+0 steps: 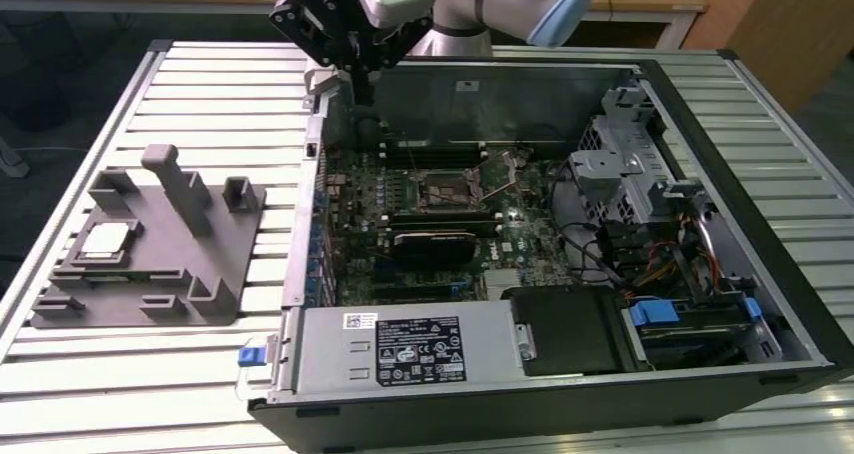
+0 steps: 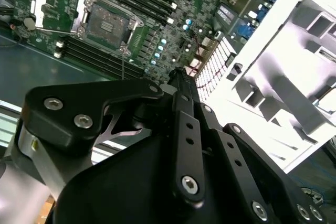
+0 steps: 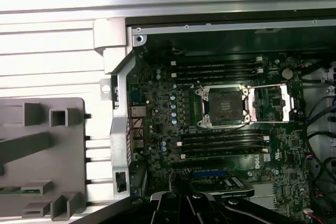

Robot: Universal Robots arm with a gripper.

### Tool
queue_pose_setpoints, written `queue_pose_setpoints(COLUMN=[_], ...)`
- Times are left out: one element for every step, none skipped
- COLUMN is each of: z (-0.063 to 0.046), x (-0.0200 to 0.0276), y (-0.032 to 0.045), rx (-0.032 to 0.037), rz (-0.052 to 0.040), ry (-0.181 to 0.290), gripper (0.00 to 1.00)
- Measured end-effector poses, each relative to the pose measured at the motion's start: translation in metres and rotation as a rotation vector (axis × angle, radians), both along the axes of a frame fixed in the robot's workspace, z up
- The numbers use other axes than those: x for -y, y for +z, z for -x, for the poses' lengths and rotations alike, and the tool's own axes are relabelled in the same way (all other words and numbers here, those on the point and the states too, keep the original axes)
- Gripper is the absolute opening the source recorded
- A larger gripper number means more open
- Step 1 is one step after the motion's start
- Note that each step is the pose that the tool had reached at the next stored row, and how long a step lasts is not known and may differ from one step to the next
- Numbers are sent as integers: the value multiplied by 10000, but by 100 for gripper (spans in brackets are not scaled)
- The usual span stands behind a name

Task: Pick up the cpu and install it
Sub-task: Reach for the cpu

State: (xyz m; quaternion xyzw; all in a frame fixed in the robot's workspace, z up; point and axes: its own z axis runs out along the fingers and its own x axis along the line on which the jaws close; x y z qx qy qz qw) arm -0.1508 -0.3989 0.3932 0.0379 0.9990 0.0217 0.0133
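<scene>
- The cpu (image 1: 107,240), a small silvery square with a paler rim, lies flat on the grey tray (image 1: 200,274) on the counter (image 1: 134,374).
- The claw (image 1: 360,96) hangs over the open computer case (image 1: 534,94), tips together and empty, well apart from the cpu.
- In the first wrist view the socket (image 3: 224,106) lies open.

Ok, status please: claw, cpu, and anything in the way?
Claw shut, empty, above the case wall. Cpu on the grey tray, untouched. Socket open, nothing seen blocking.
</scene>
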Motion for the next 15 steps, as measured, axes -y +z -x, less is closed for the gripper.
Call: queue_pose_setpoints(z=[22,48,75,103,130,154,178,203,227,250,273,296,320,343,364], x=[0,0,0,0,0,0,0,0,0,0,0,0,0,0,0], y=[-1,-1,-2,-3,-4,-6,-8,-10,-13,-15,-18,-21,-24,-26,-30], rx=[1,1,2,3,3,3,3,4,3,3,4,4,3,3,4], rz=[0,0,0,0,0,0,0,0,0,1,0,0,0,1,0], ry=[0,0,1,1,1,0,0,0,1,1,1,2,0,0,0], gripper=[11,11,11,11,11,11,11,11,11,11,11,11,11,11,11])
